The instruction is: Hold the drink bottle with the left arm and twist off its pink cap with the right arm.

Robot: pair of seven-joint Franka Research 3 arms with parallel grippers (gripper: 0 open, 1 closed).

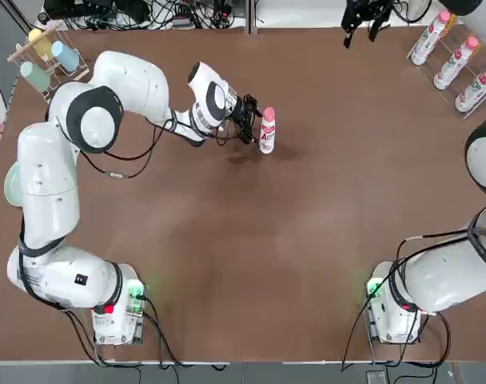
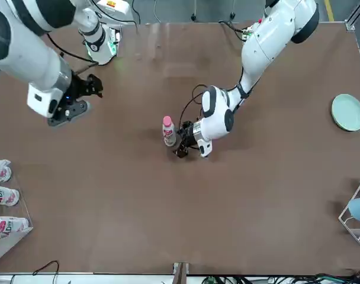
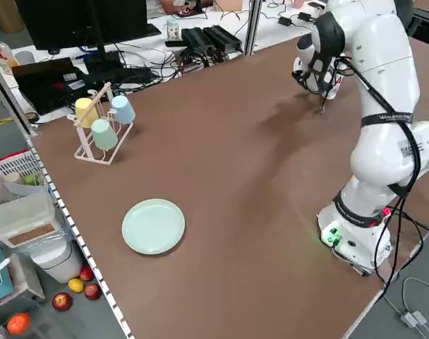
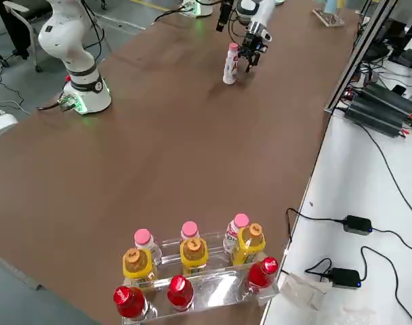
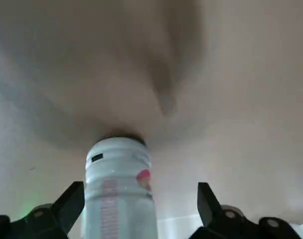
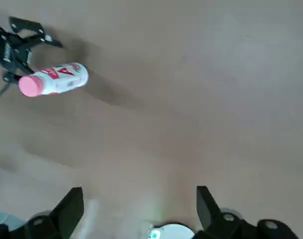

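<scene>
The drink bottle (image 1: 267, 134) stands upright on the brown table (image 1: 251, 264), toward the far side from the arms' bases and roughly midway across, with its pink cap (image 1: 268, 114) screwed on top. The left arm (image 1: 83, 120) reaches out across the table to it, and the left gripper (image 2: 179, 144) sits low at the bottle's side with its fingers spread wide apart; in the left wrist view the bottle's body rises between the two fingertips, closer to one finger (image 5: 67, 206) than the other, with no visible squeeze on it. Whether a pad is touching the bottle cannot be told.

The right arm (image 2: 26, 41) hangs raised over its own side of the table, well apart from the bottle. The right gripper (image 2: 88, 89) is likewise spread open and holds nothing; its wrist view looks down on bare tabletop, with the bottle far off.

A clear rack (image 4: 192, 277) of capped bottles sits at the table's far right corner, a cup stand (image 3: 101, 127) at the far left corner, and a pale green plate (image 3: 153, 226) near the left edge
</scene>
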